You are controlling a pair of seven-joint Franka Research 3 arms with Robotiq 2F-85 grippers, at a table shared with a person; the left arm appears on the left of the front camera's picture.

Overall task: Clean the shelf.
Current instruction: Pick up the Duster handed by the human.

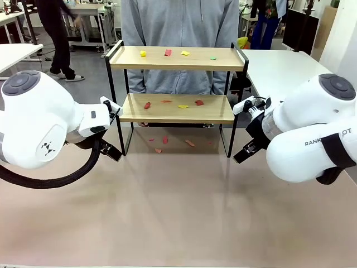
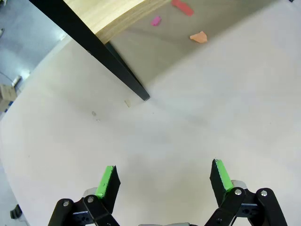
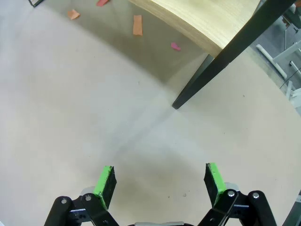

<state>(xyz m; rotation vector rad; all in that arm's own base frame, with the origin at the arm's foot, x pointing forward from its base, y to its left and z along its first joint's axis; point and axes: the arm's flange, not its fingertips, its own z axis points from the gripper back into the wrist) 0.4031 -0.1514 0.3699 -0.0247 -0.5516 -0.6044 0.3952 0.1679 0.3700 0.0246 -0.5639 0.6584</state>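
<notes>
Nearest you, the left gripper (image 2: 164,178) hangs low over the pale table (image 2: 197,127), its green pads (image 2: 107,181) spread wide with nothing between them. The right gripper (image 3: 160,181) matches it: jaws apart, empty, above bare tabletop. Each one sits near a front foot of the shelf (image 1: 167,66), left gripper by the left foot, right gripper by the right, neither touching it.

The shelf stands upright on the table, centred between the arms toward the far side. You're looking at a small two-tier rack: two light wood boards in a thin black metal frame with slim black legs.

Small coloured scraps (image 1: 168,52) are scattered along the top board in yellow, red and green. The lower board carries more in red, orange and yellow. A few reddish and pink bits lie on the table under the shelf, between its legs.

Behind the shelf a person in a grey hooded top (image 1: 178,28) stands close to the far edge.
</notes>
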